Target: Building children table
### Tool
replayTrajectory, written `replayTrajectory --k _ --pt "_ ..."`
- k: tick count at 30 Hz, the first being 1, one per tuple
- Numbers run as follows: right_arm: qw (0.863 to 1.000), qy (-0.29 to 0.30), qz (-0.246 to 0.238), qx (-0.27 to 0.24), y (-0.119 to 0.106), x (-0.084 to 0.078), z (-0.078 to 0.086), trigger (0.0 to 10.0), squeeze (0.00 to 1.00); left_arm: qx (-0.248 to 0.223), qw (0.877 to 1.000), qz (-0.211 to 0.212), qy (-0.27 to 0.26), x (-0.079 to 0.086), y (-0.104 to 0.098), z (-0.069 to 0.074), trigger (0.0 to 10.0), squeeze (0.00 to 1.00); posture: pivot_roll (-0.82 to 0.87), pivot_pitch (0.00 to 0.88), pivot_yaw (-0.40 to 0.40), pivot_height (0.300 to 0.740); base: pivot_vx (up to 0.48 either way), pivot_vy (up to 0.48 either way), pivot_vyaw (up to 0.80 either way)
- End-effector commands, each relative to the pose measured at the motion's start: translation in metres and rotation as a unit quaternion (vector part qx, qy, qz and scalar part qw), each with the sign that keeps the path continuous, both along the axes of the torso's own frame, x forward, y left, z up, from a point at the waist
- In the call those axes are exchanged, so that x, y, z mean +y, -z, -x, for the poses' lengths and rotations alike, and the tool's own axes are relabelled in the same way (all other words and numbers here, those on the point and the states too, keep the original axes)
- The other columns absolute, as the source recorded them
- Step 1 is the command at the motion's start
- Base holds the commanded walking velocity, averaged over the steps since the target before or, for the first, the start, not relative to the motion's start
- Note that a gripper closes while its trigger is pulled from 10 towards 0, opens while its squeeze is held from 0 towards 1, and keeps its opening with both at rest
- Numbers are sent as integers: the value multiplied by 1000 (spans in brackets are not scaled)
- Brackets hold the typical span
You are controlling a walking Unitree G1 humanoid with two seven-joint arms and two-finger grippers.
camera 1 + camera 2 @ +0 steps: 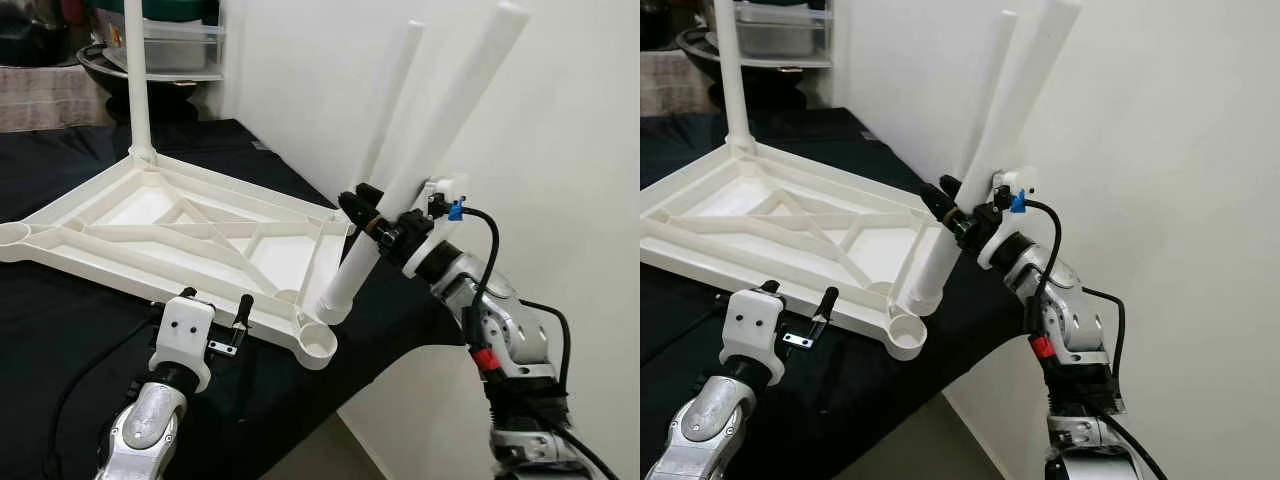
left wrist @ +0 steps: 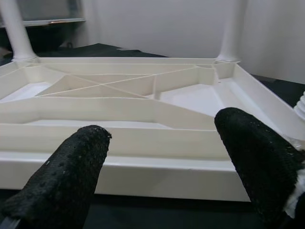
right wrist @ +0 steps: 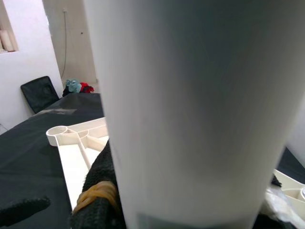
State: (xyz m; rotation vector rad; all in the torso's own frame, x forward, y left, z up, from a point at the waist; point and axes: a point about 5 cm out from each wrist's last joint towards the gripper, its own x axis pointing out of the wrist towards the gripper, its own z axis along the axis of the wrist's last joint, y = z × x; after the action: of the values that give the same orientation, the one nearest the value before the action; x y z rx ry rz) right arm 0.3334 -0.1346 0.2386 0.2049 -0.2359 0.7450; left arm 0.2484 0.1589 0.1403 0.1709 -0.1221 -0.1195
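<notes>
My right gripper (image 1: 372,222) clamps a smooth white table leg (image 1: 430,160), tilted up-right, above the ribbed upturned tabletop (image 1: 180,235). My left gripper (image 2: 162,157) gapes wide beside its edge.

Both eye views are bright and evenly lit, sharp across most of the frame. The white wall (image 1: 560,150) reads clean with soft shading, and one table leg (image 1: 455,140) casts a faint shadow on it. The black cloth (image 1: 60,330) stays dark with little detail. In the right wrist view the leg sits very close and is blurred. The left wrist view shows the fingertips (image 2: 71,176) slightly soft.
</notes>
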Motion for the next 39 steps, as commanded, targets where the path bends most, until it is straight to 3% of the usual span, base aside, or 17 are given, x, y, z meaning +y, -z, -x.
replayTrajectory --k 1,10,30,32,33,34,35,36,37,39 --pt "1000 -1 -6 8 6 -1 4 10000 0 13 1000 8 5 -4 7 1 10000 0 157 0 -219 740 0 0 0" --pt "999 -31 4 29 17 6 15 10000 0 17 1000 9 3 -2 8 1 10000 0 149 0 -215 740 0 0 0" --pt "987 -64 16 145 70 -3 33 10000 0 24 1000 7 -1 1 8 -1 10000 0 156 0 -225 740 0 0 0" --pt "977 -119 -9 178 76 2 42 10000 0 26 1000 9 0 1 9 -1 10000 0 152 0 -222 740 0 0 0" --pt "977 -119 -9 178 76 2 42 10000 0 26 1000 9 0 1 9 -1 10000 0 152 0 -222 740 0 0 0" --pt "964 -174 -35 197 79 6 51 10000 0 28 1000 11 1 1 9 -2 10000 0 151 0 -222 740 0 0 0" --pt "964 -174 -35 197 79 6 51 10000 0 28 1000 11 1 1 9 -2 10000 0 151 0 -222 740 0 0 0" --pt "949 -221 -45 219 85 10 59 10000 0 29 1000 12 3 0 10 -2 10000 0 158 0 -230 740 0 0 0" --pt "949 -221 -45 219 85 10 59 10000 0 29 1000 12 3 0 10 -2 10000 0 158 0 -230 740 0 0 0" --pt "928 -292 -45 228 88 18 71 10000 0 30 999 12 4 -1 10 -1 10000 0 162 0 -234 740 0 0 0"
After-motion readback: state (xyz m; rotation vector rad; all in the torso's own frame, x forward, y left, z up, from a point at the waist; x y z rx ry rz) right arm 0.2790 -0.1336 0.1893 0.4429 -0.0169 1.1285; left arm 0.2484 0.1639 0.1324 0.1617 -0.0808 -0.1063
